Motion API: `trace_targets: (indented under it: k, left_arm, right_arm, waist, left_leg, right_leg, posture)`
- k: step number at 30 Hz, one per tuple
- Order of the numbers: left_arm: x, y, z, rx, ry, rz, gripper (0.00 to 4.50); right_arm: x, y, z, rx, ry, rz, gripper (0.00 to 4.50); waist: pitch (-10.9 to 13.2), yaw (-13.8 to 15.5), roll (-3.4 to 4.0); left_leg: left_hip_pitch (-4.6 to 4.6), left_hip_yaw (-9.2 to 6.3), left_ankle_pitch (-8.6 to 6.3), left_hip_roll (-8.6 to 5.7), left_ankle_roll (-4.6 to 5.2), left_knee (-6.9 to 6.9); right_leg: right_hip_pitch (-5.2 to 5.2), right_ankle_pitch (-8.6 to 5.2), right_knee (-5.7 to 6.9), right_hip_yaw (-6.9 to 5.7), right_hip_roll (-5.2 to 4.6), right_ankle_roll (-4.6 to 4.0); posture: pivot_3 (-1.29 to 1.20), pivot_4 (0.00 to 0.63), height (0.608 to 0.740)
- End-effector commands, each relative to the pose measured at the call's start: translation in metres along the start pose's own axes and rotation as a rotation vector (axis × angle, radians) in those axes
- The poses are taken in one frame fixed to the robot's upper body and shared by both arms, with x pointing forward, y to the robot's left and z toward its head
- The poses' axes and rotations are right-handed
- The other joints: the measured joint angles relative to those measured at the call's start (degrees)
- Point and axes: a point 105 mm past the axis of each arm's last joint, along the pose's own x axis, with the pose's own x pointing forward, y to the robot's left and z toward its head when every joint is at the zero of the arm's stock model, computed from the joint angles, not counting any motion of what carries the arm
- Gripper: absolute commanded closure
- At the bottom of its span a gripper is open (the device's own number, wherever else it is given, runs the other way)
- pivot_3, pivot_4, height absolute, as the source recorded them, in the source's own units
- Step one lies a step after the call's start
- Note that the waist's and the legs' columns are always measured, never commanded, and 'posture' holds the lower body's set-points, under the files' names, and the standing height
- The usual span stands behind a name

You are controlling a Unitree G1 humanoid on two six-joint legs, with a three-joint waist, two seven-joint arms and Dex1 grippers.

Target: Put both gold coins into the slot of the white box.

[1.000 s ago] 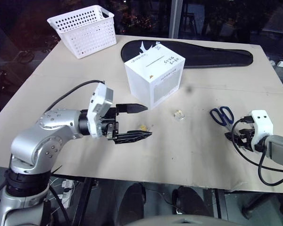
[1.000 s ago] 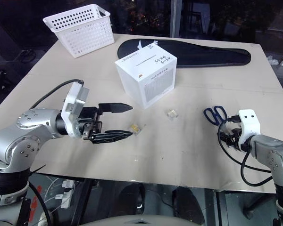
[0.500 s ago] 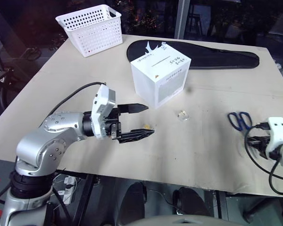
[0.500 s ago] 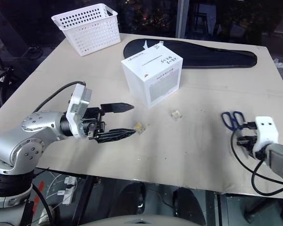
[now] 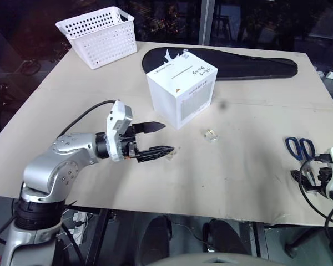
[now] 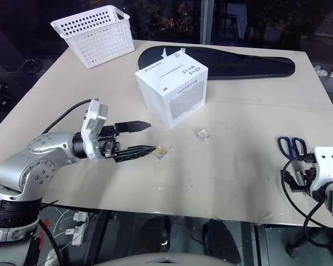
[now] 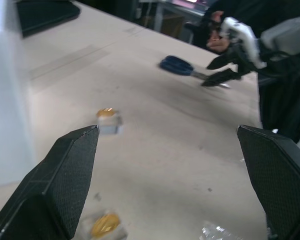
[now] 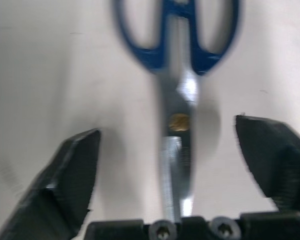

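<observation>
Table (image 5: pixel 255 183): beige, carrying all items. White box (image 5: pixel 181 93): centre-rear, slot (image 5: pixel 180 70) on top. Scissors (image 5: pixel 299 148): lying before the spread, empty right claw (image 8: pixel 172 165). Left claw (image 5: pixel 155 138): spread, empty, nearly level, beside the nearer cased gold coin (image 7: pixel 106 225); second coin (image 7: pixel 108 114) lies just beyond. Advice: straddle the case squarely, low, then close gently.

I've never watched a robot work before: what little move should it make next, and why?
Probably ease the open left hand down toward the nearest coin in its clear case, then close. The coin lies just past the fingertips, and both coins are still on the table, not in the box.
</observation>
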Motion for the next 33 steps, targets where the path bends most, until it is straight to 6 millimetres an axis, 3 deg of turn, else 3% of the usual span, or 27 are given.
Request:
trace_targets:
  k: [1, 5, 10, 11, 13, 15, 17, 21, 25, 28, 30, 31, 33]
  left_arm:
    - [-0.010, 0.007, -0.008, 0.034, 0.078, 0.041, 0.00]
    - [-0.014, 0.006, -0.024, 0.015, 0.193, -0.016, 0.00]
    - [-0.006, 0.015, -0.030, 0.081, 0.243, -0.029, 0.00]
    - [-0.003, 0.016, -0.028, 0.082, 0.234, -0.032, 0.41]
    - [0.001, 0.016, -0.026, 0.086, 0.221, -0.042, 0.74]
    - [0.002, 0.016, -0.025, 0.093, 0.213, -0.056, 1.66]
    - [0.001, 0.015, -0.024, 0.095, 0.199, -0.073, 2.50]
    - [-0.004, 0.013, -0.020, 0.117, 0.118, -0.068, 2.50]
    - [-0.012, 0.013, -0.021, 0.109, 0.127, -0.026, 2.50]
    - [-0.015, 0.008, -0.018, 0.119, 0.118, -0.016, 2.54]
    - [-0.016, 0.005, -0.015, 0.122, 0.106, -0.005, 2.54]
    - [-0.017, 0.003, -0.012, 0.123, 0.098, -0.001, 2.54]
    - [-0.019, 0.000, -0.008, 0.122, 0.080, 0.014, 2.54]
  right_arm:
    - [-0.038, 0.047, 0.046, -0.155, -0.276, 0.241, 0.02]
    - [-0.070, 0.106, 0.063, -0.300, -0.433, 0.545, 0.02]
    - [-0.079, 0.134, 0.069, -0.328, -0.515, 0.735, 0.02]
    - [-0.078, 0.136, 0.067, -0.340, -0.503, 0.748, 0.00]
    - [-0.075, 0.137, 0.065, -0.351, -0.489, 0.751, 0.00]
    - [-0.068, 0.134, 0.064, -0.357, -0.467, 0.712, 0.00]
    - [-0.058, 0.134, 0.068, -0.352, -0.465, 0.673, 0.00]
    - [-0.023, 0.166, 0.081, -0.190, -0.408, 0.790, 0.00]
    - [0.029, 0.170, 0.093, -0.216, -0.358, 0.659, 0.00]
    - [0.061, 0.163, 0.110, -0.191, -0.357, 0.528, 0.85]
    - [0.068, 0.164, 0.116, -0.197, -0.357, 0.507, 1.93]
    - [0.072, 0.166, 0.118, -0.202, -0.349, 0.498, 2.23]
    - [0.077, 0.170, 0.120, -0.219, -0.339, 0.500, 2.23]
  waist:
    - [0.0, 0.0, 0.06]
    - [0.0, 0.1, 0.04]
    - [0.0, 0.3, -0.06]
    - [0.0, 0.3, -0.05]
    - [0.0, 0.3, -0.05]
    - [0.0, 0.3, -0.06]
    - [0.0, -0.1, -0.05]
    - [0.0, -0.9, -0.08]
    - [0.1, -1.1, -0.07]
    - [0.1, -0.7, -0.07]
    - [0.1, -0.1, -0.06]
    - [0.1, 0.1, -0.07]
    - [0.1, 0.1, -0.06]
  left_leg:
    - [0.01, 0.02, 0.00, 0.00, 0.00, -0.01]
    - [0.00, 0.00, 0.00, 0.01, -0.01, -0.02]
    - [0.00, -0.03, 0.00, -0.01, 0.00, 0.04]
    - [0.00, -0.02, 0.00, -0.01, 0.00, 0.05]
    - [-0.01, -0.01, 0.00, -0.02, 0.01, 0.05]
    - [-0.02, -0.02, 0.00, -0.01, 0.00, 0.05]
    - [-0.01, -0.03, 0.00, -0.01, 0.00, 0.04]
    - [0.06, 0.03, 0.00, 0.05, 0.00, 0.03]
    - [-0.01, -0.01, 0.01, 0.03, 0.01, 0.04]
    - [-0.10, 0.05, 0.01, -0.01, 0.01, 0.04]
    - [-0.14, 0.12, 0.00, 0.00, 0.01, 0.03]
    - [-0.15, 0.11, 0.00, 0.00, 0.01, 0.02]
    - [-0.15, 0.13, -0.03, 0.02, 0.02, 0.00]
  right_leg:
    - [0.00, 0.00, 0.01, 0.02, 0.00, 0.00]
    - [0.02, -0.02, -0.03, -0.04, -0.04, 0.03]
    - [0.05, -0.02, -0.03, -0.08, -0.07, 0.04]
    - [0.05, -0.02, -0.04, -0.07, -0.07, 0.03]
    - [0.04, 0.05, -0.02, -0.06, -0.08, -0.08]
    - [0.04, 0.05, -0.02, -0.06, -0.06, -0.09]
    - [0.03, 0.08, -0.02, -0.06, -0.04, -0.15]
    - [0.01, 0.09, 0.03, 0.03, 0.02, -0.15]
    - [-0.06, 0.10, 0.08, 0.00, 0.00, -0.16]
    - [-0.11, 0.10, 0.04, 0.02, -0.05, -0.16]
    - [-0.16, 0.10, 0.03, 0.06, -0.05, -0.16]
    - [-0.16, 0.10, 0.03, 0.05, -0.05, -0.16]
    - [-0.17, 0.09, 0.03, 0.05, -0.05, -0.16]
  posture:
    - [0.00, 0.150, 0.740]
    - [0.00, 0.150, 0.740]
    - [0.00, 0.150, 0.740]
    - [0.00, 0.150, 0.740]
    - [0.00, 0.150, 0.740]
    - [0.00, 0.150, 0.740]
    - [0.00, 0.150, 0.740]
    - [0.00, 0.150, 0.740]
    - [0.00, 0.150, 0.740]
    - [0.00, 0.150, 0.740]
    - [0.00, 0.150, 0.740]
    - [0.00, 0.150, 0.740]
    - [0.00, 0.150, 0.740]
